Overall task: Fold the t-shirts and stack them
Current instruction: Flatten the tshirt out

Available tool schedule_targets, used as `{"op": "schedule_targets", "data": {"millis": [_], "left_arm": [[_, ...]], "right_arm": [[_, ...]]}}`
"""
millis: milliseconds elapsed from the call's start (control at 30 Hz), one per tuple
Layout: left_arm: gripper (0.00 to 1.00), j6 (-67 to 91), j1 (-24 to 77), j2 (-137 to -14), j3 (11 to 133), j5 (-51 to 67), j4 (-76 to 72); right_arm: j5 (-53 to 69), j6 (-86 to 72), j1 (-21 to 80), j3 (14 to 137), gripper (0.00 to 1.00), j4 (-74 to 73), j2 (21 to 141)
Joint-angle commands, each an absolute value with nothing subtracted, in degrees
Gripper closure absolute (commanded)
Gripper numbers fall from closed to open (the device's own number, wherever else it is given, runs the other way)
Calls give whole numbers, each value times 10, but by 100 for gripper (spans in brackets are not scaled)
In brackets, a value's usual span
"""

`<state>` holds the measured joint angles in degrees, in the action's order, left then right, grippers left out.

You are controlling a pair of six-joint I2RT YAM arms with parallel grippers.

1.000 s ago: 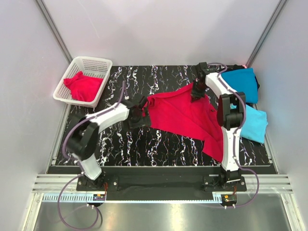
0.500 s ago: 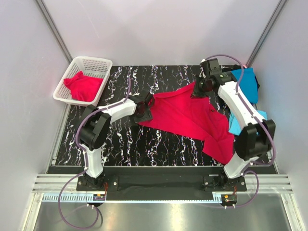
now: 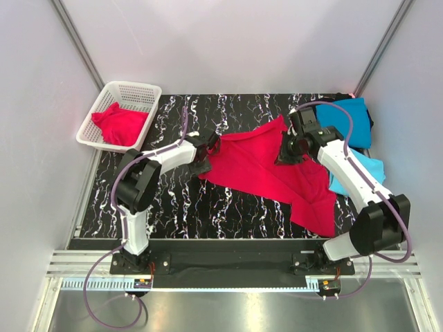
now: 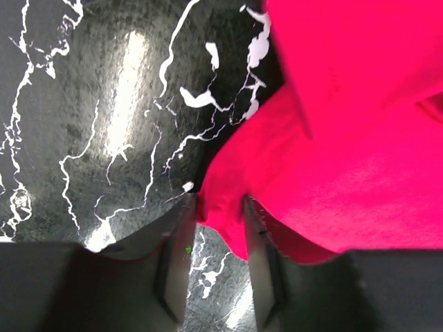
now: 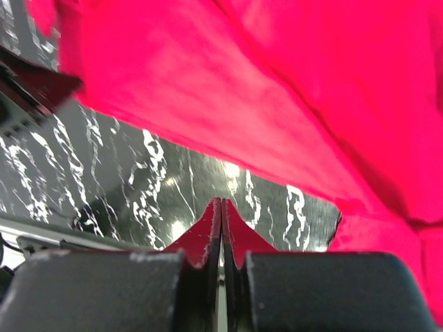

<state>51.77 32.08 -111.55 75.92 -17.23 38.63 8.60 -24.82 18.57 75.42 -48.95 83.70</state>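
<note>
Between the left jaws: a fold of the left edge of the red t-shirt (image 4: 221, 214); the cloth reaches both fingers (image 4: 178, 256), and a bit of the marbled table (image 4: 104, 138) shows lower in the gap
Left gripper (image 3: 206, 151): the jaws stand partly apart around this fold; I cannot tell if they press it
Right gripper (image 3: 285, 153): the jaws are pressed together and empty, above the same red t-shirt, at its far right part
Above the right jaws: in the right wrist view the red cloth lies spread on the table there
Between the two grippers: the red t-shirt lies spread wide and wrinkled, with one part running to the near right side of the table
Right of the right jaws: a teal-blue t-shirt (image 3: 349, 117) farther back and a sky-blue t-shirt (image 3: 370, 166) nearer, the second partly hidden by the right arm
Far left of the left jaws: a white basket (image 3: 131, 90) with a second red t-shirt (image 3: 119, 124) crumpled inside, well apart from the gripper
</note>
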Motion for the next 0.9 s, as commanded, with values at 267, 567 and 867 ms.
{"op": "schedule_targets", "data": {"millis": [267,567,867], "left_arm": [[91,524,316,-1115,739,-181,374],[100,551,287,-1096,733,-238,414],[100,585,238,-1055,705,-279,444]], "right_arm": [[-61,-342,200,577,95,-527,725],[-33,-363,207,525,95,-538,672],[-61,-405,235,511,93,-563,704]]}}
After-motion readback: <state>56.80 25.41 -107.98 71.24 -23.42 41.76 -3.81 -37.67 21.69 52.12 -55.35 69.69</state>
